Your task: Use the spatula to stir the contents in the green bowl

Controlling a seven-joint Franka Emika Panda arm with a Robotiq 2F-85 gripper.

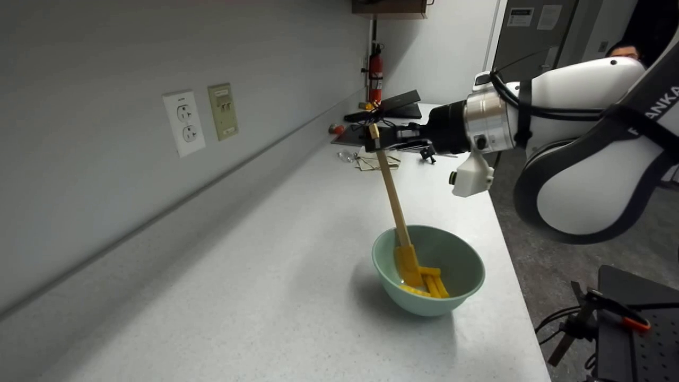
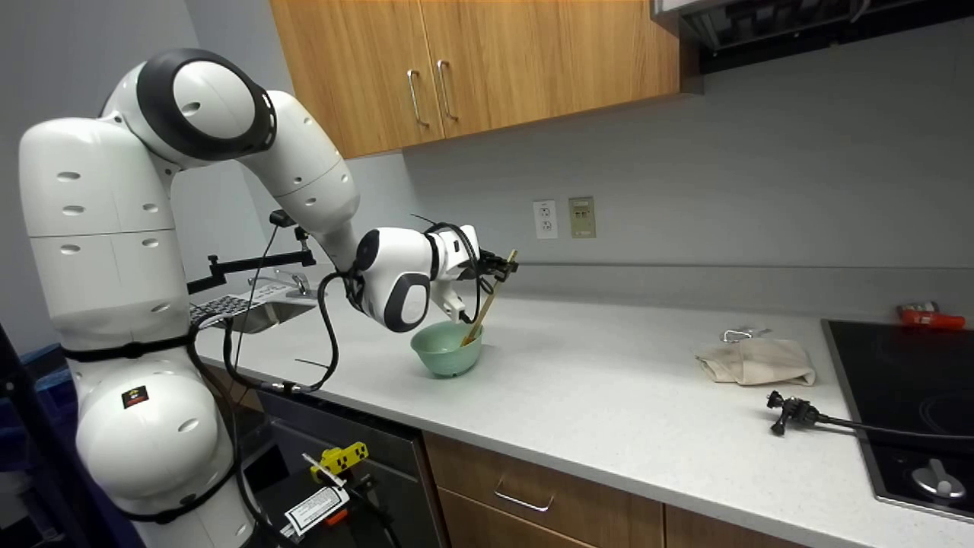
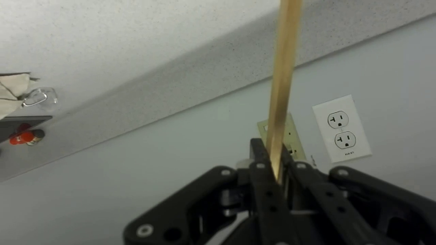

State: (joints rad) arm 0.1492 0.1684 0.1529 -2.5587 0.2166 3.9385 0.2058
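Green bowl (image 2: pixel 444 360) on table (image 2: pixel 578 380); 1 spatula (image 2: pixel 485 307), clamped by jaws higher up, slants into the bowl; cloth (image 2: pixel 759 362) well apart from it.

Wht arm (image 2: pixel 308 167) has dk trim (image 2: pixel 154 103), blk cables (image 1: pixel 573 112) & gripper (image 3: pixel 272 153).

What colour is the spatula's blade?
Yellow-orange. The spatula's blade shows best in an exterior view, inside the green bowl.

In an exterior view, the white speckled desk (image 2: pixel 593 365) offers a broad open lane between the round mint-green bowl (image 2: pixel 445 358) and the folded beige cloth (image 2: pixel 757 361). The long yellow-bladed wooden spatula (image 1: pixel 391 196), pinched in the black two-fingered hand (image 3: pixel 273 152), slants across the bowl's rim, barring that side; the half toward the desk's front is clear of it.
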